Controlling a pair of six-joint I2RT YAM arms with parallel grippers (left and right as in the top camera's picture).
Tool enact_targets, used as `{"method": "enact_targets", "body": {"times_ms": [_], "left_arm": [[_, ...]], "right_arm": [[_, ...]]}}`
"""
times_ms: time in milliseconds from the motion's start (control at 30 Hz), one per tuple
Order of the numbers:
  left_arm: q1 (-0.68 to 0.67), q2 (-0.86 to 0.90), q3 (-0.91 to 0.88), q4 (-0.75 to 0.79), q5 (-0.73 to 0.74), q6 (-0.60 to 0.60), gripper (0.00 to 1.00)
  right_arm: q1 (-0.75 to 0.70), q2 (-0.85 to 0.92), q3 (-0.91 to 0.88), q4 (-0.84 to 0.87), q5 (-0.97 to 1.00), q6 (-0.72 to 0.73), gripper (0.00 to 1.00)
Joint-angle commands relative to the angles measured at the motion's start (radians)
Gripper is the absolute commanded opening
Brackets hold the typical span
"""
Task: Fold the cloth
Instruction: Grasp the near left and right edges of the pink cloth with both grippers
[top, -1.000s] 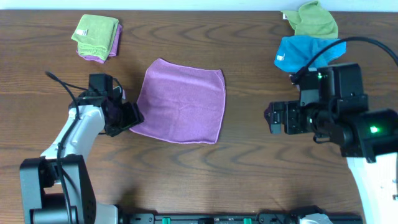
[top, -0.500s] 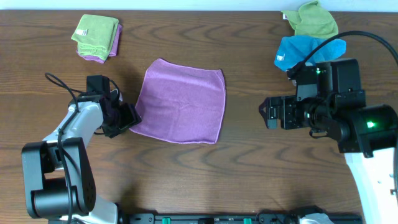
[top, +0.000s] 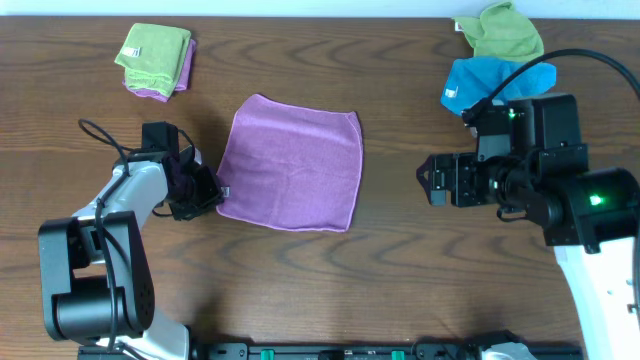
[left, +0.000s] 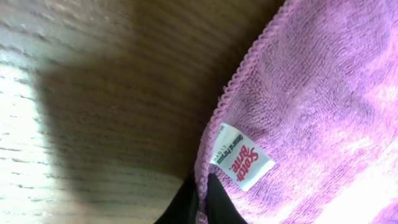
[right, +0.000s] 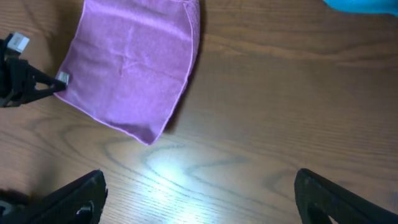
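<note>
The purple cloth (top: 290, 165) lies flat and spread open in the middle of the table. My left gripper (top: 215, 192) is at its front-left corner. In the left wrist view the two dark fingers (left: 202, 190) are pinched shut on the cloth's stitched hem, just below the white tag (left: 241, 157). From the right wrist view the cloth (right: 134, 62) shows with its far end cut off, with the left gripper (right: 56, 84) at its tagged corner. My right gripper (top: 430, 185) hovers well to the right of the cloth, jaws wide open (right: 199, 186) over bare wood.
A folded green cloth on a purple one (top: 153, 52) sits at the back left. A crumpled green cloth (top: 508, 30) and a bright blue cloth (top: 490, 82) lie at the back right, just behind the right arm.
The left gripper has come down onto the cloth's front-left corner and shut on the hem. The right arm shifted slightly left, then held still.
</note>
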Motion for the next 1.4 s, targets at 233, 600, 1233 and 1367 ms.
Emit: {"method": "enact_targets", "body": {"times_ms": [233, 600, 1233, 1367], "left_arm": [[-0.011, 0.01, 0.015, -0.057, 0.096, -0.084, 0.06], [-0.183, 0.01, 0.015, -0.084, 0.066, -0.114, 0.06], [-0.124, 0.01, 0.015, -0.076, -0.015, -0.102, 0.06], [-0.121, 0.01, 0.015, -0.072, -0.022, -0.102, 0.06]], "right_arm": [[-0.008, 0.091, -0.28, 0.095, -0.348, 0.082, 0.9], [0.022, 0.186, -0.31, 0.059, -0.383, 0.192, 0.81], [0.245, 0.535, -0.371, 0.246, -0.444, 0.346, 0.56], [0.259, 0.589, -0.371, 0.294, -0.445, 0.384, 0.55]]}}
